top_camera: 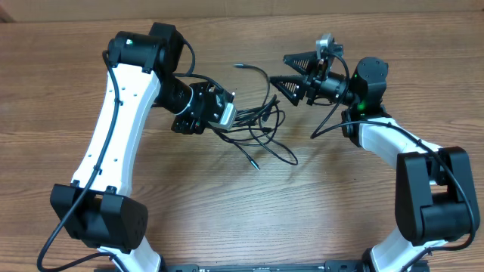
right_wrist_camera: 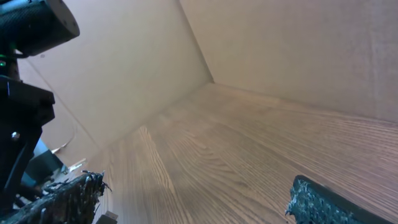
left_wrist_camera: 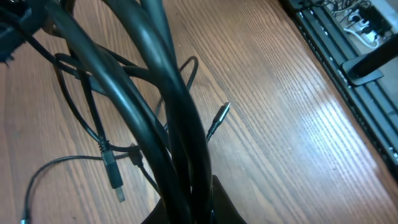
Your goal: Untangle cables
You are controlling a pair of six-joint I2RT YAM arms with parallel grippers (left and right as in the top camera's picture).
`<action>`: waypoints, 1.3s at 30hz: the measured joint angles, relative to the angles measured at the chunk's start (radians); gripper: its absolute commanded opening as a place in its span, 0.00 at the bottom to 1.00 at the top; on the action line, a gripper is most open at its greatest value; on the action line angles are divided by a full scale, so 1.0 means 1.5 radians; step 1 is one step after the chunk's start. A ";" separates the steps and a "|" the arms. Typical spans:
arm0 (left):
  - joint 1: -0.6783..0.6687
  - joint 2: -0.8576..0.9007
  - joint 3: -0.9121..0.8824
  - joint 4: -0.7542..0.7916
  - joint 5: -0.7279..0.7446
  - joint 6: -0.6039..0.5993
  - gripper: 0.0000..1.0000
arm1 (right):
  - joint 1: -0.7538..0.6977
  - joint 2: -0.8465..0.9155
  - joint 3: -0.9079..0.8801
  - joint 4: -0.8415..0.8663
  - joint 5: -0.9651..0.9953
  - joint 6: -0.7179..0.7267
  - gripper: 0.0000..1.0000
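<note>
A tangle of thin black cables (top_camera: 257,125) hangs above the wooden table at centre. My left gripper (top_camera: 227,113) is shut on a bundle of these cables, which run thick and dark up the left wrist view (left_wrist_camera: 174,124). A USB plug (left_wrist_camera: 115,177) and a thin plug (left_wrist_camera: 219,118) dangle above the wood. My right gripper (top_camera: 291,72) is open and empty, held above the table to the right of the tangle, with only its two padded fingertips (right_wrist_camera: 193,202) showing in the right wrist view.
A loose cable end (top_camera: 240,66) arcs toward the back of the table. Another plug end (top_camera: 255,164) hangs toward the front. Cardboard walls (right_wrist_camera: 280,43) stand behind the table. A black rail (left_wrist_camera: 348,56) runs along the table's edge.
</note>
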 measured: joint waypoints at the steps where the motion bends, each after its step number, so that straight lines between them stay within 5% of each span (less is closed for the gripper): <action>1: 0.000 0.000 0.000 0.001 0.000 0.004 0.04 | 0.000 0.000 0.000 0.000 0.000 -0.001 0.98; 39: 0.017 0.000 0.000 0.028 -0.022 -0.018 0.04 | 0.008 0.000 0.000 0.042 -0.150 -0.069 1.00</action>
